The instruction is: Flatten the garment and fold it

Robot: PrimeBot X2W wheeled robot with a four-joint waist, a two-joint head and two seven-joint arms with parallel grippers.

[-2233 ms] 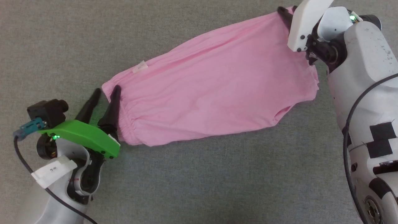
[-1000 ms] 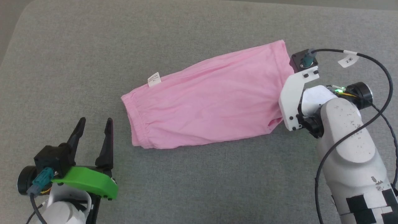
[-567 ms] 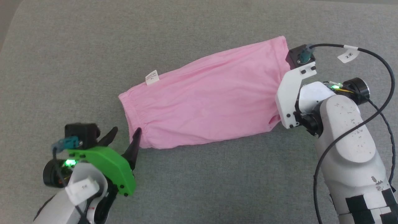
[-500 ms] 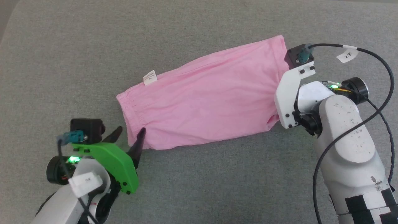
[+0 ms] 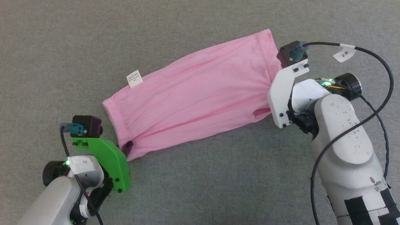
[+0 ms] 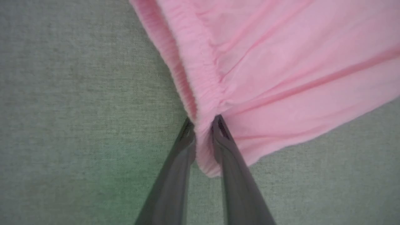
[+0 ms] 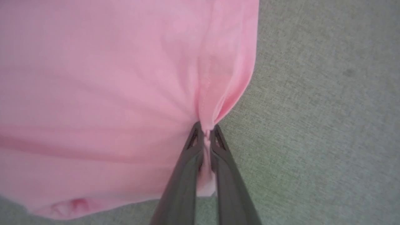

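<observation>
The pink garment [image 5: 200,93] lies stretched at a slant across the grey cloth surface, its white label [image 5: 134,78] at the upper left edge. My left gripper [image 5: 126,147] is at the garment's lower left corner. The left wrist view has that gripper [image 6: 203,120] shut on the gathered elastic edge [image 6: 200,90], cloth bunched between the fingers. My right gripper [image 7: 204,126] is shut on the garment's [image 7: 109,93] right-hand hem, pinching a fold. In the head view a white bracket [image 5: 281,93] hides the right fingers. Creases run between the two grips.
The grey fabric surface [image 5: 200,187] spreads around the garment on all sides. My right forearm [image 5: 343,150] rises from the lower right, with a black cable [image 5: 368,56] looping above it. My left forearm [image 5: 59,193] sits at the lower left.
My left gripper has moved in from the lower left and shut on the elastic corner. The right gripper has shut on the hem. The garment now shows taut creases, and the camera has shifted.
</observation>
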